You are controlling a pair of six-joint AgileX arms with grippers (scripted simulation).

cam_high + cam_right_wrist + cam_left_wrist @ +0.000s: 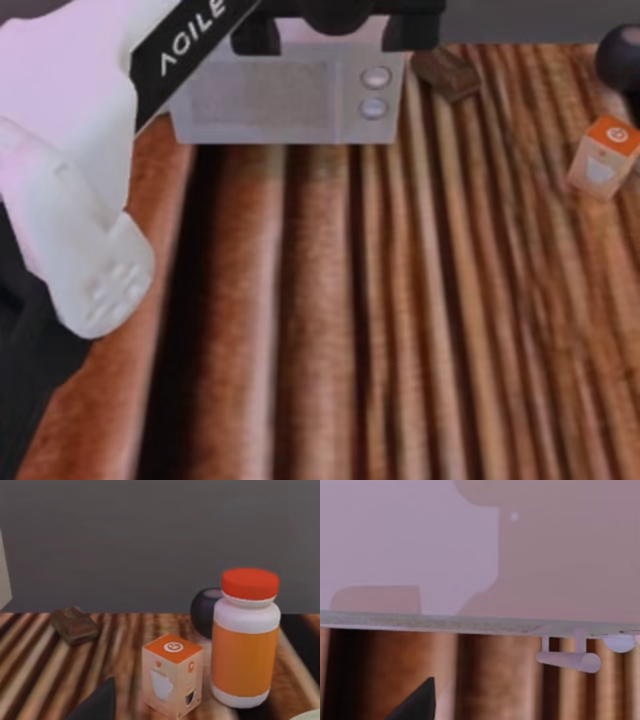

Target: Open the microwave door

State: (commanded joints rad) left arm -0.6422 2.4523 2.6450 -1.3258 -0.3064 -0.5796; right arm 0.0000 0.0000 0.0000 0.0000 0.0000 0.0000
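Note:
The light-grey microwave (290, 100) stands at the table's back edge, left of centre, with two silver knobs (375, 92) on its right panel. Its door (260, 96) with the speckled mesh window lies flush against the front. My left arm reaches in from the left, and its gripper (335, 28) hovers open over the microwave's top with nothing held. In the left wrist view I look down on the pale top (480, 545). A small bar handle (568, 659) sticks out from the front edge, and one dark fingertip (417, 702) shows. My right gripper is outside the top view; one of its fingers (97, 702) shows.
At the back right stand an orange-and-white box (605, 155) (172, 680), a red-capped bottle with an orange label (246, 640) and a dark round object (620, 50). A brown lump (447, 72) lies just right of the microwave. Striped wooden tabletop (400, 330) fills the foreground.

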